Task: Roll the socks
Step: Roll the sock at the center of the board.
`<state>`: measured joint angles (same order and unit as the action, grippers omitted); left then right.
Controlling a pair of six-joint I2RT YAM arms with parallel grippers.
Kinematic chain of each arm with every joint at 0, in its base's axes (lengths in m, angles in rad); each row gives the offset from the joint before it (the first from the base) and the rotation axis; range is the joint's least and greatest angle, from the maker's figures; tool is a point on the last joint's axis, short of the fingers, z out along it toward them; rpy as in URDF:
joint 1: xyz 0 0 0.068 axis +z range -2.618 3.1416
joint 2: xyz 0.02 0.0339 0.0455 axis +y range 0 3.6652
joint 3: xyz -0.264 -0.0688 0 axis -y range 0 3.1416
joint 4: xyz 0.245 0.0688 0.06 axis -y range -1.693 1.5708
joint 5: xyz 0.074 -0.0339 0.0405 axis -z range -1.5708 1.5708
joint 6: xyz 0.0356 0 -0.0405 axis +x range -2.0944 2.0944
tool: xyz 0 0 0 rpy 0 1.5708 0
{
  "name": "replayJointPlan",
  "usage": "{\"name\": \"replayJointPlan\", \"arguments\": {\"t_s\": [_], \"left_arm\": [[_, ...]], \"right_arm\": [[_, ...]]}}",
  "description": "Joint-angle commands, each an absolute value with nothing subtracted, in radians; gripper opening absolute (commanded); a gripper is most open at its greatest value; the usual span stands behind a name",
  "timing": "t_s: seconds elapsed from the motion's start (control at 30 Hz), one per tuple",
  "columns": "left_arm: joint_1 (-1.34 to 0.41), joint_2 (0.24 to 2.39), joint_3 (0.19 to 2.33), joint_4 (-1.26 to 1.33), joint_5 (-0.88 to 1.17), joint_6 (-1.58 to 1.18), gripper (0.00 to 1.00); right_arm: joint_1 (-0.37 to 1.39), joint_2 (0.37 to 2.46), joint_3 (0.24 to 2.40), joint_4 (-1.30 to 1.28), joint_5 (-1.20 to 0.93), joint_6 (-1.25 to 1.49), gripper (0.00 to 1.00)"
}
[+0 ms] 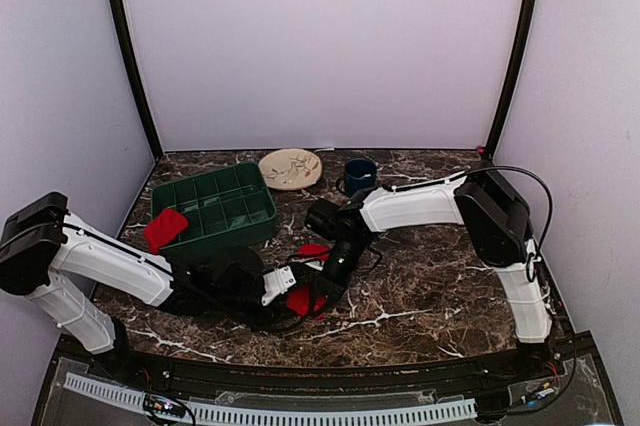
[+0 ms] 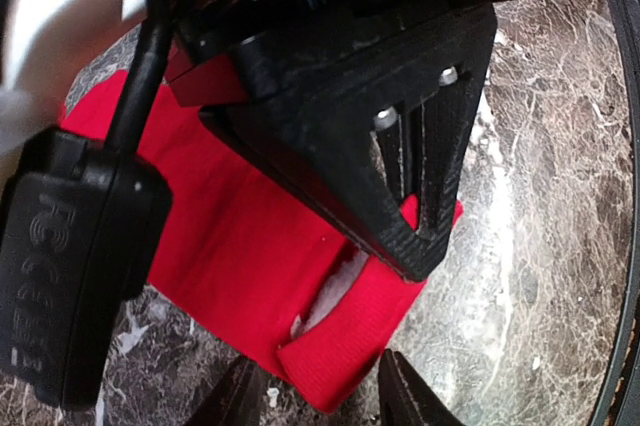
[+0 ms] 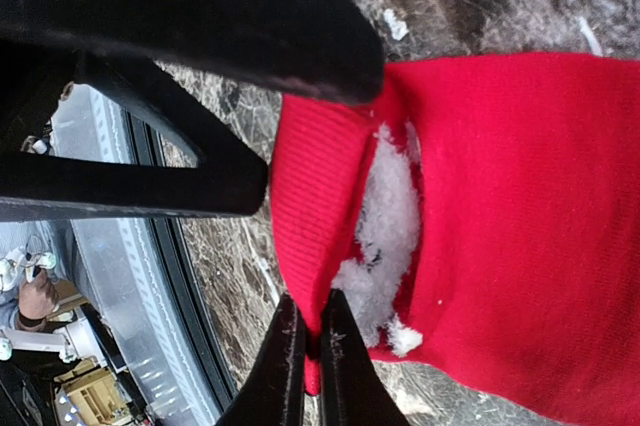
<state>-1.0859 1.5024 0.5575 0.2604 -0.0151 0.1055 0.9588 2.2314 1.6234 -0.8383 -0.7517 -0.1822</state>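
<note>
One sock [image 2: 250, 246], folded but not rolled, is pinched by the right gripper [image 3: 310, 346] just in front of the green tray [image 1: 225, 208], the left gripper [image 2: 318, 401] parted astride it. The other sock [image 1: 165, 229] is left unrolled on the tray's edge.

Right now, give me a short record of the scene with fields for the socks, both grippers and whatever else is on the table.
unrolled sock: red, lying on the marble table, one end folded over with white lining showing
second sock: red bundle on the left corner of the green tray
right gripper: shut on the unrolled sock's folded edge
left gripper: open, fingers on either side of that sock's end
other things: plate and blue mug at the back
</note>
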Motion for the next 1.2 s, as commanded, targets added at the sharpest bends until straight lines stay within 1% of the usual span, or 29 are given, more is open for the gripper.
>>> {"name": "replayJointPlan", "arguments": {"t_s": [0.0, 0.2, 0.53, 0.97, 1.17], "left_arm": [[-1.094, 1.506, 0.584, 0.288, 0.004, 0.189, 0.43], [-1.095, 1.521, 0.6, 0.268, 0.07, 0.251, 0.43], [-1.095, 1.567, 0.638, 0.193, 0.128, 0.296, 0.36], [-1.1, 1.62, 0.666, 0.205, 0.019, 0.312, 0.33], [-1.1, 1.626, 0.668, 0.186, 0.007, 0.333, 0.31]], "right_arm": [[0.95, 2.255, 1.649, -0.863, -0.788, -0.196, 0.05], [0.946, 2.266, 1.663, -0.873, -0.795, -0.2, 0.05], [0.938, 2.266, 1.658, -0.876, -0.809, -0.205, 0.04], [0.936, 2.273, 1.652, -0.885, -0.833, -0.217, 0.04], [0.936, 2.281, 1.656, -0.894, -0.823, -0.218, 0.04]]}}
